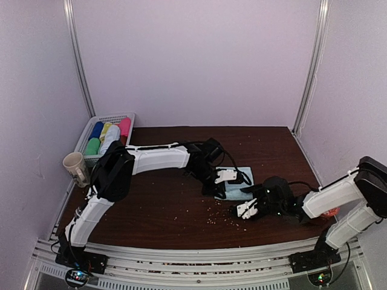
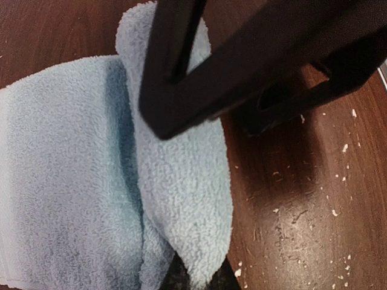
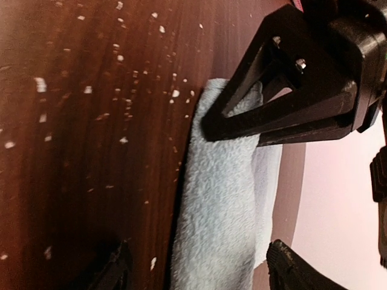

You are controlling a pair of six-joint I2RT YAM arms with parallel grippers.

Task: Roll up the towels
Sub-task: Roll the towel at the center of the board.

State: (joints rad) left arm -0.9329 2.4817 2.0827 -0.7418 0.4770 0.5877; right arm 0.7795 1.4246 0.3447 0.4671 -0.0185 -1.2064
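A pale blue towel (image 1: 237, 192) lies on the brown table, right of centre. Its near edge is folded over into a thick roll (image 2: 181, 181). My left gripper (image 1: 220, 187) is shut on one end of that fold, and the cloth runs out from between its fingertips (image 2: 195, 279). My right gripper (image 1: 247, 209) stands open at the towel's near side. Its two fingers straddle the rolled edge (image 3: 217, 205) with gaps either side (image 3: 199, 273). The left gripper's black finger (image 3: 284, 103) clamps the far end of the roll in the right wrist view.
A white basket (image 1: 115, 115) with several coloured rolls stands at the back left, and a pale mug (image 1: 75, 167) sits beside it. Pale crumbs (image 1: 214, 214) are scattered on the table (image 1: 157, 199) near the towel.
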